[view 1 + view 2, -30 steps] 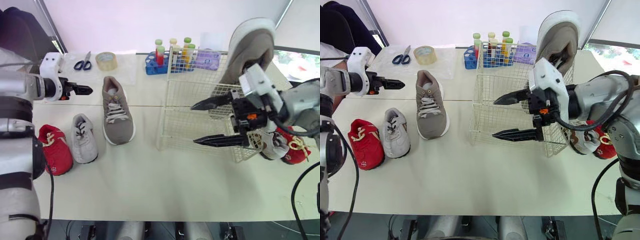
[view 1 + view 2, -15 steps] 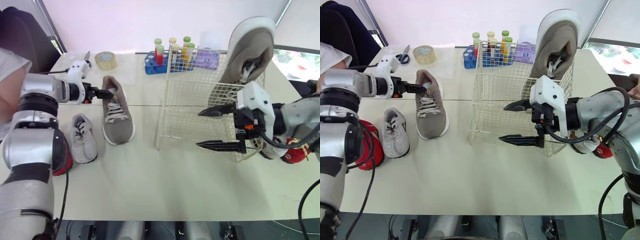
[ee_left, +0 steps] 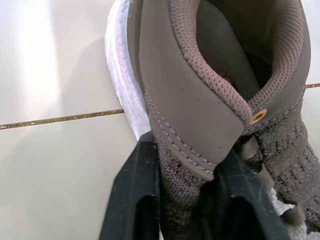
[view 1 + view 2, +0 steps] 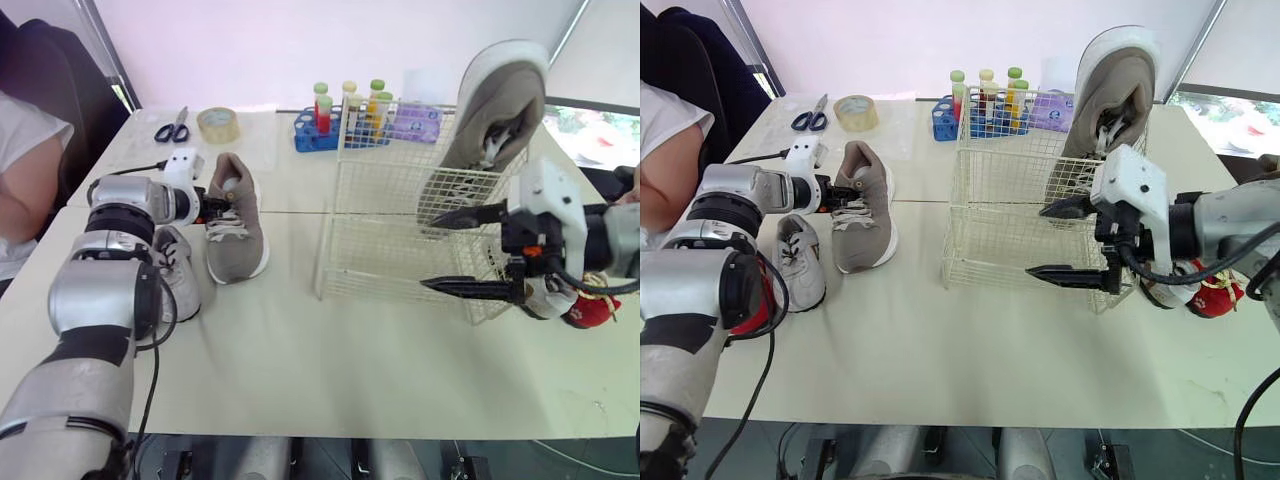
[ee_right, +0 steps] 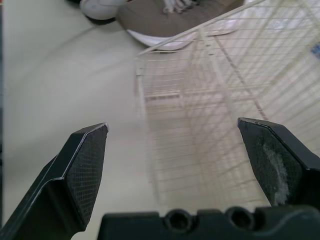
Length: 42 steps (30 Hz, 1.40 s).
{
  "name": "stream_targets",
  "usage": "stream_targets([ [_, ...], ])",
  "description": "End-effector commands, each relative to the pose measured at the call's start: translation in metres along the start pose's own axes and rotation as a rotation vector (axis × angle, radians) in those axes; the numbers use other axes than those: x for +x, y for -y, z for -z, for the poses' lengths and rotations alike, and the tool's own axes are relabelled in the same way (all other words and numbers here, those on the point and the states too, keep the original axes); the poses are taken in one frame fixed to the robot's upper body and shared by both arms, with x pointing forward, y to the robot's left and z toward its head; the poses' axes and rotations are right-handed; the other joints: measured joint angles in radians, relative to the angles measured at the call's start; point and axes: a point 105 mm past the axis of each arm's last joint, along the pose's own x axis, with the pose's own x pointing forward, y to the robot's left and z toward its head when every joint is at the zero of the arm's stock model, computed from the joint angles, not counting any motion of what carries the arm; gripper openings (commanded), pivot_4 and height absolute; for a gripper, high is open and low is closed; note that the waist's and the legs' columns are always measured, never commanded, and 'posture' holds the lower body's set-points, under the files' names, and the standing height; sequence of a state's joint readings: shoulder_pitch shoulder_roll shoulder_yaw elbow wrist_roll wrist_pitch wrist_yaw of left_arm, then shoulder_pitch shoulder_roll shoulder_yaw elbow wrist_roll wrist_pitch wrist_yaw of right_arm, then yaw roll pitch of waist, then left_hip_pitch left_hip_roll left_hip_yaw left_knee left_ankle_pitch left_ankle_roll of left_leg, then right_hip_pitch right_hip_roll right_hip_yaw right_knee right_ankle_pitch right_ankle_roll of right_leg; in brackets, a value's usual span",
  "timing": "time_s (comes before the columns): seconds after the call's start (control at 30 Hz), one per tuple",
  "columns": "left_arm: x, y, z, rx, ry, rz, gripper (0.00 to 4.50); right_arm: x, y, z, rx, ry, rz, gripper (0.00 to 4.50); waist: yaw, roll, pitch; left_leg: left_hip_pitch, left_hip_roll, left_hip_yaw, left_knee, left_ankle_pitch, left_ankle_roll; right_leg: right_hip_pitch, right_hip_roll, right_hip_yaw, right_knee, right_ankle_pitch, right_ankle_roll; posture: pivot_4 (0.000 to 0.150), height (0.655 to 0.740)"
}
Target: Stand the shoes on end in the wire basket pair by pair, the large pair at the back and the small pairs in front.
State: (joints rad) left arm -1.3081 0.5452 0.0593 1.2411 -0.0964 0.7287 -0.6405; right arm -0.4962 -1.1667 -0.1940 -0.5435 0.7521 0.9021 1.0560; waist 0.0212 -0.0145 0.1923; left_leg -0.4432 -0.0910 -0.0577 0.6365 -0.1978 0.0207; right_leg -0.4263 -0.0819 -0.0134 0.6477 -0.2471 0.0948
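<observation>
A large grey-brown shoe [image 4: 238,220] lies on the table left of the wire basket [image 4: 330,250]. My left gripper [image 4: 214,205] is shut on the side of its collar, one finger inside and one outside, as the left wrist view shows [image 3: 190,160]. Its mate [image 4: 500,100] stands on end at the basket's back right corner. My right gripper [image 4: 430,250] hangs open in front of the basket's right side, holding nothing. A small grey shoe [image 4: 178,275] lies partly behind my left arm, with a red one [image 4: 764,300] beside it. Another small grey shoe [image 4: 545,295] and a red one [image 4: 592,308] lie right of the basket.
Scissors [image 4: 172,127], a tape roll [image 4: 217,123] and a rack of tubes [image 4: 345,115] sit along the table's back edge. A purple pack [image 4: 412,120] lies behind the basket. A person [image 4: 25,160] sits at the far left.
My left gripper has moved right to the large shoe and closed on its collar. My right gripper has drawn back to the right, still open.
</observation>
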Motion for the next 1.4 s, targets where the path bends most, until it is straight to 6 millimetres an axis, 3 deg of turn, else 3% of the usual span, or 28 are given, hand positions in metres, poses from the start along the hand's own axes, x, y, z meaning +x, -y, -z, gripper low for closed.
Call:
stream_targets([
  [0.03, -0.013, -0.001, -0.030, -0.057, 0.153, 0.028, 0.50, -0.007, 0.005, -0.011, -0.030, 0.028, 0.058, 4.50, 0.000, 0.000, 0.000, 0.000, 0.000, 0.000, 0.000, 0.000, 0.000, 0.000, 0.000, 0.000, 0.000, 0.000, 0.000, 0.150, 0.7400],
  [0.17, -0.053, 0.006, -0.100, 0.001, 0.523, 0.054, 0.50, -0.012, 0.009, -0.011, -0.005, 0.030, 0.106, 4.50, -0.006, -0.001, 0.001, -0.006, 0.000, 0.000, 0.001, 0.001, 0.001, -0.005, 0.000, 0.000, 0.000, 0.001, 0.001, 0.150, 0.7400],
  [0.2, -0.079, 0.013, -0.131, 0.081, 0.722, 0.026, 0.50, -0.016, 0.012, -0.012, 0.010, 0.031, 0.139, 4.50, -0.006, -0.001, 0.001, -0.009, 0.000, 0.000, 0.002, 0.001, 0.001, -0.007, 0.000, 0.000, 0.001, 0.002, 0.001, 0.150, 0.7400],
  [0.27, -0.125, 0.033, -0.167, 0.135, 0.986, 0.025, 0.50, -0.024, 0.017, -0.013, 0.045, 0.032, 0.208, 4.50, -0.006, -0.001, 0.001, -0.021, 0.000, 0.000, 0.006, 0.002, 0.000, -0.017, 0.001, 0.000, 0.002, 0.005, 0.002, 0.150, 0.7400],
  [0.43, -0.172, 0.097, -0.191, 0.301, 1.275, 0.108, 0.50, -0.039, 0.015, -0.017, 0.134, 0.073, 0.305, 4.50, 0.001, -0.001, 0.000, -0.024, -0.002, 0.001, 0.010, 0.002, 0.001, -0.016, 0.000, 0.001, -0.001, 0.008, 0.005, 0.150, 0.7400],
  [0.47, -0.174, 0.105, -0.192, 0.321, 1.297, 0.114, 0.50, -0.040, 0.016, -0.018, 0.144, 0.082, 0.317, 4.50, 0.006, -0.001, 0.000, -0.023, -0.002, 0.002, 0.010, 0.002, 0.001, -0.014, -0.001, 0.001, -0.002, 0.008, 0.005, 0.150, 0.7400],
  [0.6, -0.163, 0.179, -0.195, 0.530, 1.422, 0.216, 0.50, -0.050, 0.009, -0.015, 0.192, 0.064, 0.372, 4.50, 0.036, 0.000, 0.000, -0.016, -0.001, 0.002, 0.011, -0.002, 0.006, -0.008, 0.000, 0.000, -0.002, 0.008, 0.006, 0.150, 0.7400],
  [0.7, -0.146, 0.203, -0.193, 0.566, 1.443, 0.253, 0.50, -0.058, 0.003, -0.012, 0.213, 0.053, 0.420, 4.50, 0.043, 0.000, 0.000, -0.016, 0.000, 0.003, 0.013, 0.001, 0.009, -0.007, 0.000, 0.000, -0.003, 0.010, 0.003, 0.150, 0.7400],
  [0.87, -0.136, 0.240, -0.195, 0.529, 1.482, 0.346, 0.50, -0.072, -0.009, 0.000, 0.256, 0.034, 0.516, 4.50, 0.042, 0.000, 0.000, -0.017, 0.000, 0.007, 0.012, 0.003, 0.013, -0.007, 0.000, 0.002, -0.008, 0.014, 0.008, 0.150, 0.7400],
  [1.17, -0.136, 0.273, -0.196, 0.507, 1.524, 0.415, 0.50, -0.068, -0.027, 0.018, 0.326, 0.052, 0.564, 4.50, 0.041, 0.000, 0.000, -0.018, 0.000, 0.008, 0.013, 0.002, 0.016, -0.005, 0.000, 0.002, -0.013, 0.018, 0.013, 0.150, 0.7400],
  [1.4, -0.100, 0.290, -0.171, 0.543, 1.452, 0.393, 0.50, -0.068, -0.031, 0.022, 0.356, 0.061, 0.586, 4.50, 0.044, 0.000, 0.000, -0.017, 0.000, 0.009, 0.014, 0.002, 0.019, -0.002, 0.000, 0.003, -0.016, 0.019, 0.014, 0.150, 0.7400],
])
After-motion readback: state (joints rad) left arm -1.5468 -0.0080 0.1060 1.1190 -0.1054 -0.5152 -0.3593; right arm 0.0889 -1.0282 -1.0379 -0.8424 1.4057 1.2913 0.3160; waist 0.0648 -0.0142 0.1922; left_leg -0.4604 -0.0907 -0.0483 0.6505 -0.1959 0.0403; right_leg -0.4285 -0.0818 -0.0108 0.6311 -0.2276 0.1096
